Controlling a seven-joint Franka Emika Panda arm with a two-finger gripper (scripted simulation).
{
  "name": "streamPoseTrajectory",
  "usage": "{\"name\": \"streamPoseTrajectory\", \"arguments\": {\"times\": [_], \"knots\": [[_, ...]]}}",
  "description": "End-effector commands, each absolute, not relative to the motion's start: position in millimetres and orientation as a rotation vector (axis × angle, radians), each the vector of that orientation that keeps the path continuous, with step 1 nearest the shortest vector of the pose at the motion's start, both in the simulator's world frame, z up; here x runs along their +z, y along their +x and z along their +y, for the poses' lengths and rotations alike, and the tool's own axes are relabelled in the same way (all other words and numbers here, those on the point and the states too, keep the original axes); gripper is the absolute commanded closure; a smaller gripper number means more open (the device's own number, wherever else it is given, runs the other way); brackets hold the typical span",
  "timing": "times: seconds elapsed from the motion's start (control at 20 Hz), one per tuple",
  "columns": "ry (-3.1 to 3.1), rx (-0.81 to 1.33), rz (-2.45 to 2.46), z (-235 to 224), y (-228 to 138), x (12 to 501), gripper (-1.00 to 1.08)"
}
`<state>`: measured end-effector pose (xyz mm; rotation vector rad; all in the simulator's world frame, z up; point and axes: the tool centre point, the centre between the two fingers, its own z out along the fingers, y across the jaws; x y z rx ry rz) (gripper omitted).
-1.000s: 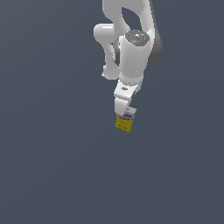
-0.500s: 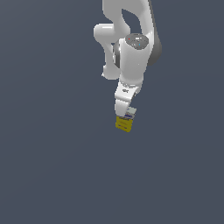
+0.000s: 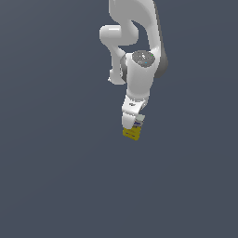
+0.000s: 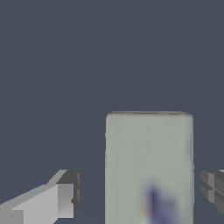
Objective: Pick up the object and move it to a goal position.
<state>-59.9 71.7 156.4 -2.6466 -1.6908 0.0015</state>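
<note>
- Gripper [image 4: 140, 192] stands spread around the box [image 4: 148, 166]; one pad sits well clear of its side, the other nearer, neither touching in the wrist view.
- Box [image 3: 132, 133] lies directly beneath the fingers, yellow part showing in the exterior view.
- Risk, as judged: uneven gaps mean closing could push the box sideways or tilt it before it is clamped.
- Surroundings: plain grey surface [image 3: 56, 176]; no obstruction and no goal marker visible.

surface: plain dark grey-blue floor [image 3: 56, 176] spreads under my gripper [image 3: 133, 124]; load: yellow box [image 3: 132, 134] beneath my fingertips, contact unclear
</note>
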Motion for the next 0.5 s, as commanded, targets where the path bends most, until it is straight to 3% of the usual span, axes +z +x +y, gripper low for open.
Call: {"name": "streamPoseTrajectory", "arguments": {"times": [0.0, 0.05, 0.1, 0.45], "knots": [[-2.647, 0.0, -1.691, 71.7, -59.1, 152.3, -0.92], [-2.647, 0.0, -1.691, 71.7, -59.0, 152.0, -0.92], [-2.647, 0.0, -1.691, 71.7, -59.0, 152.0, 1.08], [-2.647, 0.0, -1.691, 71.7, -59.0, 152.0, 1.08]]}}
